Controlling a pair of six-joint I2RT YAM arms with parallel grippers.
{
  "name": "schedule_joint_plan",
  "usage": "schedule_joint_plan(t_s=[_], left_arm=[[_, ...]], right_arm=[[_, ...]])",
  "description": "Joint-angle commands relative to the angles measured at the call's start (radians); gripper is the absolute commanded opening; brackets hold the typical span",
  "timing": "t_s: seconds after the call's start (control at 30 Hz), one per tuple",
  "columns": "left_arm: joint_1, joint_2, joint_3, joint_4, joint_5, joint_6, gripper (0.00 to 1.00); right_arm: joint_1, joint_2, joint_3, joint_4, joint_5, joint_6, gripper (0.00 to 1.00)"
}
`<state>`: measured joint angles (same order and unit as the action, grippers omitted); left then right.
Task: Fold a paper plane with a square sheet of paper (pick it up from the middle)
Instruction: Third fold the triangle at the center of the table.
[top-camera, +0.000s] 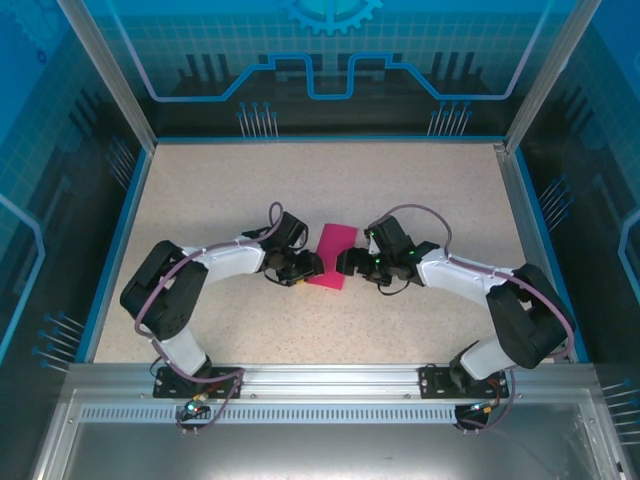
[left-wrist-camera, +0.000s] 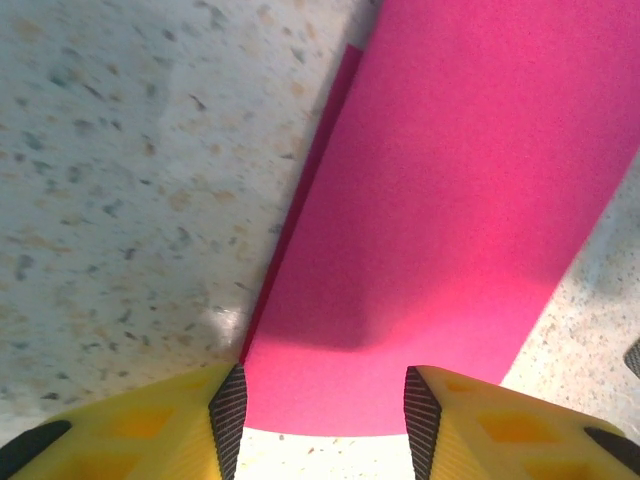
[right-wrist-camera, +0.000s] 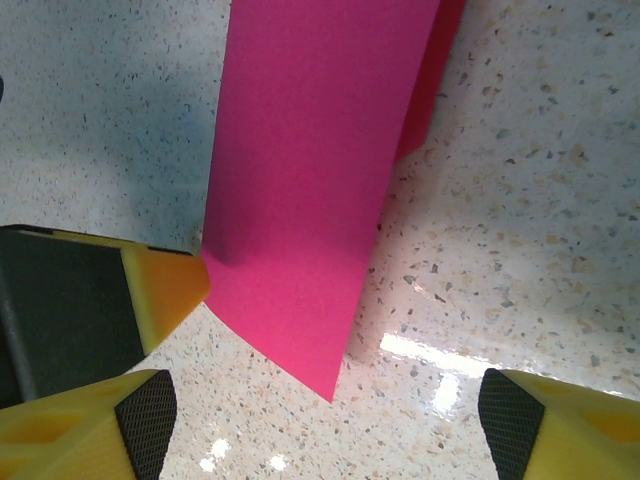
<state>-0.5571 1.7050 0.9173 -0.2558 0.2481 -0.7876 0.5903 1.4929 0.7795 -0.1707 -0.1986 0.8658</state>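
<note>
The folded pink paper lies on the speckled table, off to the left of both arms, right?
No: the pink paper lies on the speckled table between the left tool and right tool, as the top view shows.

A speckled beige tabletop lies inside a blue border. Behind it stands a dark back wall printed with blue lines and a gear. A metal rail runs along the near edge.

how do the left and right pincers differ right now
The left pincer stands narrower than the right pincer. The end of the pink paper fills the left pincer's gap; only a corner reaches the right pincer's gap. Both are open, low over the table.
</note>
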Motion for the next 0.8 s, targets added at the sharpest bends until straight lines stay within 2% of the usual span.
schedule_joint_plan(t_s=[0.0,0.23,0.43,0.5,0.6,0.67,0.77], left_arm=[[-0.009,-0.003,-0.002,0.02,0.059,-0.022,0.49],[-0.016,-0.005,-0.025,0.072,0.116,-0.052,0.47],[-0.015,-0.067,-0.013,-0.025,-0.043,-0.017,0.48],[-0.015,-0.068,-0.003,-0.06,-0.098,-0.012,0.52],[-0.015,-0.029,0.016,-0.087,-0.12,-0.007,0.51],[-0.015,0.0,0.02,-0.066,-0.092,-0.012,0.49],[-0.016,0.021,0.021,-0.041,-0.059,-0.019,0.41]], right_arm=[[0.015,0.023,-0.016,0.023,-0.029,0.029,0.83],[0.012,0.059,-0.033,0.094,-0.086,0.076,0.8],[0.011,0.061,-0.03,0.094,-0.074,0.078,0.8],[0.01,0.064,-0.027,0.092,-0.073,0.078,0.8],[0.011,0.064,-0.028,0.094,-0.068,0.084,0.8],[0.011,0.058,-0.035,0.101,-0.06,0.094,0.8],[0.009,0.046,-0.05,0.118,-0.057,0.104,0.8]])
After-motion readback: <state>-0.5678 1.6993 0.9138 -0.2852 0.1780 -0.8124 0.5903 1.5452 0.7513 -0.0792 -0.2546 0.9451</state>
